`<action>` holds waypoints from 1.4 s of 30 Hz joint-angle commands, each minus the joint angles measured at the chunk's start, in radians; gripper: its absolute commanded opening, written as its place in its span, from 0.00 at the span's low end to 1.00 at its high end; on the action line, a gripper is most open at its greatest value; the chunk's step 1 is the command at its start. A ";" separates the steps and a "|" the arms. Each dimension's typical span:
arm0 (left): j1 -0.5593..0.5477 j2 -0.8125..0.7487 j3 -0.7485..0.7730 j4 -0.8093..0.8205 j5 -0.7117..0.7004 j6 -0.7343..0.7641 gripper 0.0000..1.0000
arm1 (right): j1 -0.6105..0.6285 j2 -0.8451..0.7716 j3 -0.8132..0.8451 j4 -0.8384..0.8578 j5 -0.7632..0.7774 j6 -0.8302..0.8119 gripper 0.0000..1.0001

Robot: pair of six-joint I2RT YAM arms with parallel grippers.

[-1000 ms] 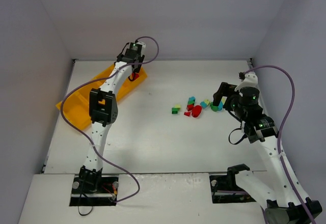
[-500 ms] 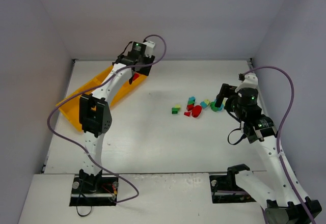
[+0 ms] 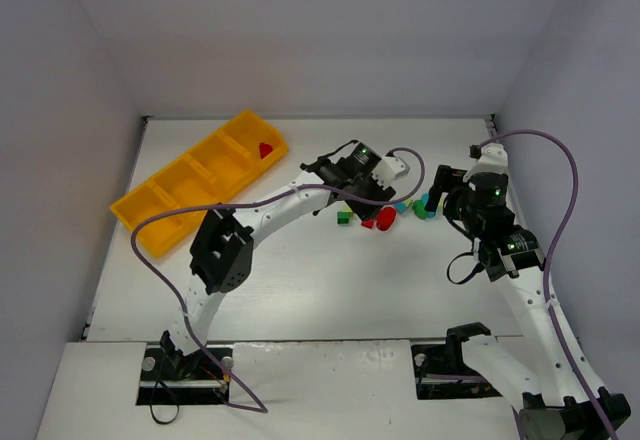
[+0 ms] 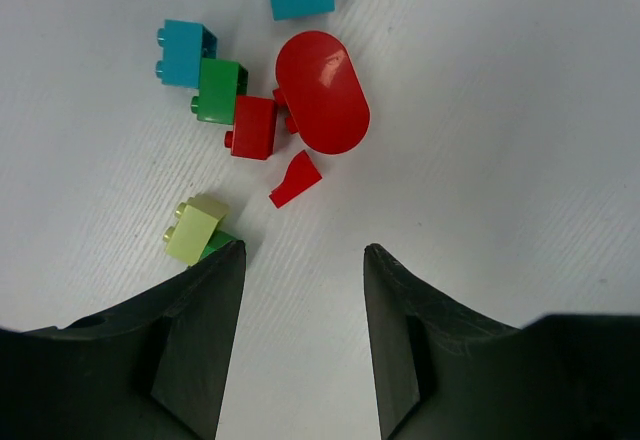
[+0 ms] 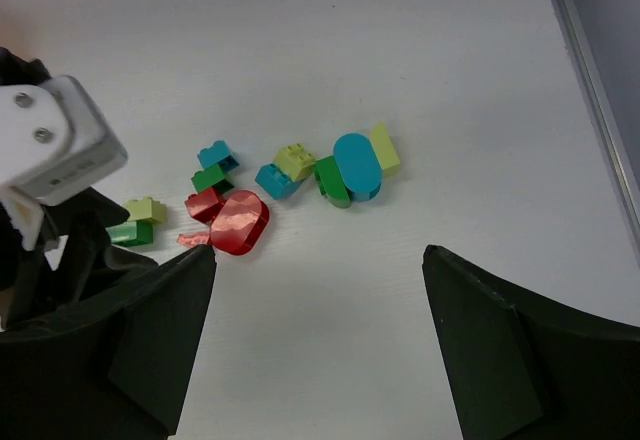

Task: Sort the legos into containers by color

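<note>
The legos (image 3: 385, 212) lie in a loose cluster on the white table right of centre. In the left wrist view I see a rounded red piece (image 4: 322, 92), a red brick (image 4: 253, 127), a small red sliver (image 4: 296, 180), green (image 4: 220, 90), blue (image 4: 185, 52) and yellow-green (image 4: 195, 228) bricks. My left gripper (image 4: 304, 248) is open and empty, just short of the sliver; it also shows from above (image 3: 358, 200). My right gripper (image 5: 318, 252) is open and empty, above the table on the cluster's right (image 3: 438, 195). The yellow-orange tray (image 3: 175, 185) holds one red piece (image 3: 265, 149) in its far right compartment.
The right wrist view shows a rounded blue piece (image 5: 357, 165) on a green one (image 5: 330, 185), more yellow-green bricks (image 5: 295, 160), and my left arm's wrist (image 5: 50, 150) at the left. Walls enclose the table at the back and on both sides.
My left arm has swung from the tray's far right compartment over to the lego cluster. A red piece now shows in that compartment. The right arm has not moved.
</note>
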 commanded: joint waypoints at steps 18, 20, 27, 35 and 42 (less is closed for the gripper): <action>-0.027 0.157 0.088 0.037 -0.032 0.031 0.45 | -0.006 -0.036 -0.009 0.026 -0.021 0.000 0.82; -0.027 0.162 0.096 0.042 -0.040 0.034 0.45 | -0.006 -0.032 -0.007 0.026 -0.022 0.000 0.82; -0.027 0.211 0.143 0.039 -0.058 0.055 0.45 | -0.006 -0.034 -0.006 0.025 -0.019 -0.008 0.82; -0.025 0.248 0.183 0.011 -0.032 0.061 0.45 | -0.008 -0.040 -0.007 0.022 -0.008 -0.011 0.82; -0.027 0.243 0.171 -0.012 -0.003 0.055 0.26 | -0.008 -0.040 -0.010 0.020 -0.010 -0.003 0.82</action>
